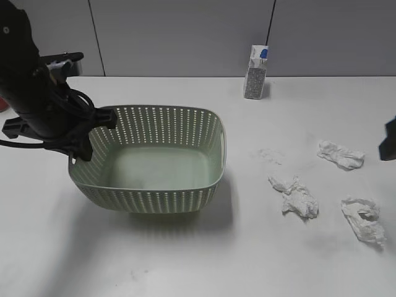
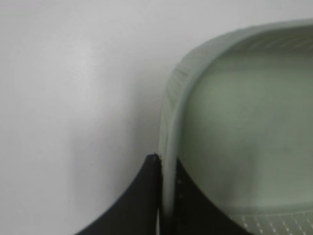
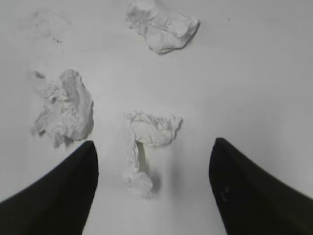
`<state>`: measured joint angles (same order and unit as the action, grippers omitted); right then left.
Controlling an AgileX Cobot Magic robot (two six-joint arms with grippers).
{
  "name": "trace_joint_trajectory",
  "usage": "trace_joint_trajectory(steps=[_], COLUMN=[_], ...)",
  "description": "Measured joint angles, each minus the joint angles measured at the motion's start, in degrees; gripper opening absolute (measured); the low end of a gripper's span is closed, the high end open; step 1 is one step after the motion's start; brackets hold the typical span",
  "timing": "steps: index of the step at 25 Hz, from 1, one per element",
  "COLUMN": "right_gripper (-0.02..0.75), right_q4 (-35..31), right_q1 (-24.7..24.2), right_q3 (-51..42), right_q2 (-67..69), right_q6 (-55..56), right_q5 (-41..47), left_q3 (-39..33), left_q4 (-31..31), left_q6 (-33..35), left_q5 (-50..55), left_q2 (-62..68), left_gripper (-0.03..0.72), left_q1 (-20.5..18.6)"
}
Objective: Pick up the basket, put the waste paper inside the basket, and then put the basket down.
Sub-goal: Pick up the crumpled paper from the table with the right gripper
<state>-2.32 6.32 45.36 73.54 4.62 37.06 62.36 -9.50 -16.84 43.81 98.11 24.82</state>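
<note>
The pale green basket (image 1: 167,201) is at the table's centre-left, empty inside. My left gripper (image 1: 83,145) is shut on its left rim, one finger inside and one outside; the left wrist view shows the rim (image 2: 178,93) pinched between the jaws (image 2: 166,164). I cannot tell whether the basket is clear of the table. Three crumpled white waste paper wads (image 1: 337,154) (image 1: 297,197) (image 1: 364,218) lie on the table at the right. My right gripper (image 3: 154,142) is open above them, with one wad (image 3: 146,137) between its fingers and two others (image 3: 63,107) (image 3: 161,22) beyond. Only its edge (image 1: 390,139) shows in the exterior view.
An upright white-grey carton with a blue mark (image 1: 255,72) stands at the back of the table, right of centre. A grey wall runs behind the table. The left arm's body and cables hang over the table's left side.
</note>
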Motion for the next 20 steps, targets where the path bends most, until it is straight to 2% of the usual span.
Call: trace_joint_trajectory(steps=[5,8,15,20], right_gripper=[0.561,0.561,0.558,0.492], right_q4=[0.0,0.0,0.0,0.5], right_q1=[0.0,0.0,0.0,0.0], right_q3=[13.4,20.3,25.5,25.6], right_q2=[24.6,33.2,41.1,42.8], right_q6=[0.1,-0.7,-1.3,-1.4], right_q5=[-0.6,-0.4,-0.6,-1.2], left_q3=[0.0,0.0,0.0,0.0], left_q4=[-0.1,-0.1,-0.1,-0.6], left_q6=[0.0,0.1,0.1,0.1], left_q5=[0.9,2.3,3.8,4.1], left_q2=[0.0,0.0,0.0,0.0], left_gripper=[0.003,0.003,0.003,0.003], left_q1=[0.0,0.0,0.0,0.0])
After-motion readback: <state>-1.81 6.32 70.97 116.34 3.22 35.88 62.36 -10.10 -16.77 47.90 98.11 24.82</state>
